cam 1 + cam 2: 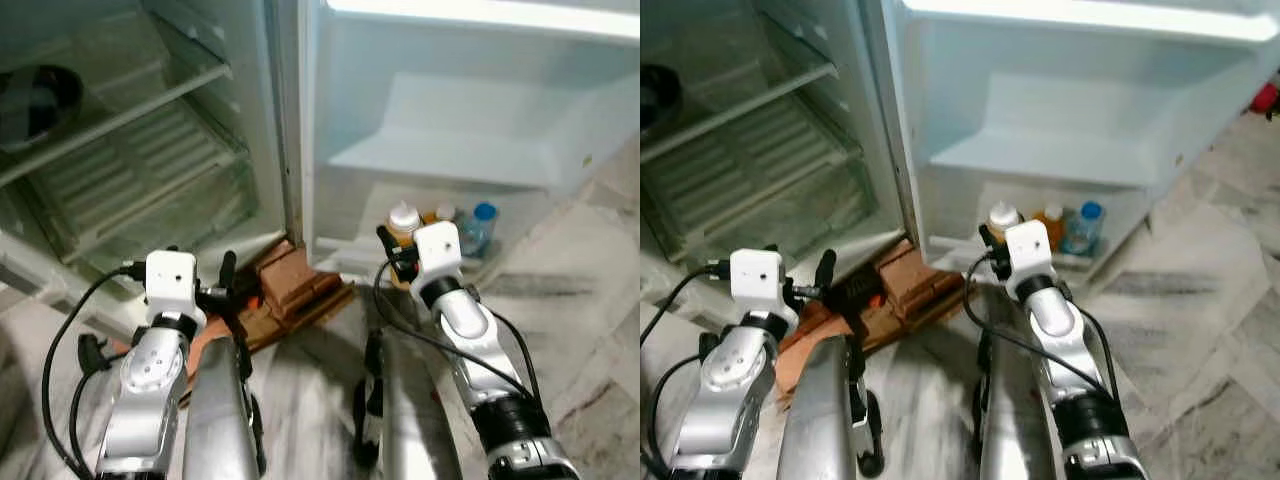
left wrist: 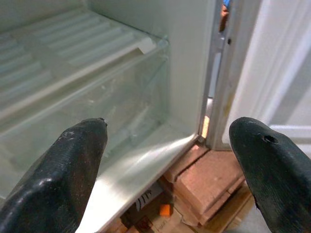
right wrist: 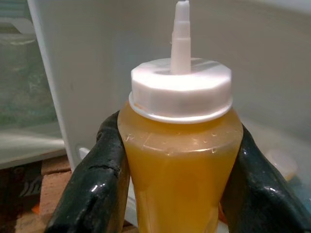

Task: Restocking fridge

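Standing open across the top of the head views: fridge (image 1: 150,130), with glass and ribbed plastic shelves and a clear drawer (image 2: 97,111) at the bottom, a dark bowl (image 1: 35,100) on an upper shelf at far left. Swung wide to the right of it, the white door (image 1: 470,110), lit along its top edge, with a deep bin at mid height and a lower rack (image 1: 1090,262) near the floor. Propped under the fridge's front corner, a stack of reddish bricks (image 1: 295,285) on pale marble floor (image 1: 590,300).

Reaching toward that lower rack, the right gripper (image 3: 177,194) — fingers (image 3: 97,184) clamped on either side of a squeeze bottle (image 3: 181,145) of amber liquid, white cap and nozzle upright. Held at the near end of the rack, just in front of the door's inner wall; cannot tell whether its base touches the rack. Beside it in the rack, a white-capped orange container (image 1: 440,213) and a blue-capped bottle (image 1: 478,228).

Raised low before the fridge body, the left gripper (image 2: 167,160) — fingers (image 2: 63,165) spread wide, nothing between them, pointed at the drawer and the hinge corner above the bricks.
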Robot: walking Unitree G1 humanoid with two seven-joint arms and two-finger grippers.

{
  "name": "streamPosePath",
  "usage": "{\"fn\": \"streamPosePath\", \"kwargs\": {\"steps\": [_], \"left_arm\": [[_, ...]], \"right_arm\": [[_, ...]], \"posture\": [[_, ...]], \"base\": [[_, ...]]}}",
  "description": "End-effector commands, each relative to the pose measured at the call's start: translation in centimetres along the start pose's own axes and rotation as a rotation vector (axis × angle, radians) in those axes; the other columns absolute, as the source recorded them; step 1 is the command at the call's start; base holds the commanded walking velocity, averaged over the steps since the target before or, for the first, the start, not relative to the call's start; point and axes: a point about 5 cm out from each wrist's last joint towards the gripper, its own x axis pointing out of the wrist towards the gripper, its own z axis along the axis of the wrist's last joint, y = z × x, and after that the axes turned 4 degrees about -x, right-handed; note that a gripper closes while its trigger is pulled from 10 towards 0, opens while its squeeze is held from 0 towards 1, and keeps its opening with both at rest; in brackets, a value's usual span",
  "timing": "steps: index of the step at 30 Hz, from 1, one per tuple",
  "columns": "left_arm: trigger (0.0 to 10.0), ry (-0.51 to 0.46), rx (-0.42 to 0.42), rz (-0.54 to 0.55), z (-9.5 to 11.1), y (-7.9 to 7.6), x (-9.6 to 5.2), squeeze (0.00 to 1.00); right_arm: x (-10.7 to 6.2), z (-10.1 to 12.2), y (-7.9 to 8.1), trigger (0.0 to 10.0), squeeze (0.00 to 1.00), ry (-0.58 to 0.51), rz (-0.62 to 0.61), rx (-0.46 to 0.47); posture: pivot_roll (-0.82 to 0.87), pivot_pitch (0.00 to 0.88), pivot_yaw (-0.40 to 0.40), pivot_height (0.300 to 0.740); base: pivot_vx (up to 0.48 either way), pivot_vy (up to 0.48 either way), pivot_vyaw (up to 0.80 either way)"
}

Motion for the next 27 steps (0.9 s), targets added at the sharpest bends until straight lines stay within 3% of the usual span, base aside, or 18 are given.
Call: {"fn": "streamPosePath", "kwargs": {"steps": [1, 7, 10, 17, 20, 23, 27], "left_arm": [[10.0, 0.009, 0.000, 0.004, 0.0, 0.2, -0.4, 0.00], [10.0, -0.009, 0.008, 0.017, 0.7, 0.4, -1.0, 0.00], [10.0, -0.021, 0.002, 0.017, 1.5, 0.2, -1.4, 0.00], [10.0, -0.004, -0.003, 0.000, 1.8, -0.2, -2.6, 0.00], [10.0, 0.007, -0.004, -0.003, 1.9, -0.3, -3.0, 0.00], [10.0, 0.017, -0.004, 0.001, 2.0, -0.2, -3.3, 0.00], [10.0, 0.035, -0.004, 0.006, 2.0, -0.1, -3.8, 0.00]], "right_arm": [[0.3, 0.3, 0.0, 10.0, 0.00, -0.022, -0.003, -0.013], [2.5, 1.4, 0.2, 10.0, 0.00, -0.051, 0.018, -0.010], [3.8, 2.7, 0.0, 10.0, 0.00, -0.106, 0.009, -0.074], [5.2, 4.0, -0.9, 10.0, 0.00, -0.148, -0.056, -0.123], [5.6, 4.7, -1.6, 10.0, 0.00, -0.176, -0.091, -0.208], [5.7, 4.4, -2.1, 10.0, 0.00, -0.152, -0.118, -0.230], [5.1, 1.8, -2.7, 10.0, 0.00, -0.035, -0.139, -0.266]], "posture": [[0.09, 0.281, -0.004, 0.564], [0.11, 0.316, 0.005, 0.564], [0.13, 0.338, 0.010, 0.564], [0.15, 0.378, 0.023, 0.564], [0.16, 0.393, 0.026, 0.564], [0.17, 0.407, 0.025, 0.564], [0.19, 0.423, 0.024, 0.564]], "base": [[0.000, 0.000, 0.00], [0.000, 0.000, 0.00], [0.000, 0.000, 0.00], [0.000, 0.000, 0.00], [0.000, 0.000, 0.00], [0.000, 0.000, 0.00], [0.000, 0.000, 0.00]]}}
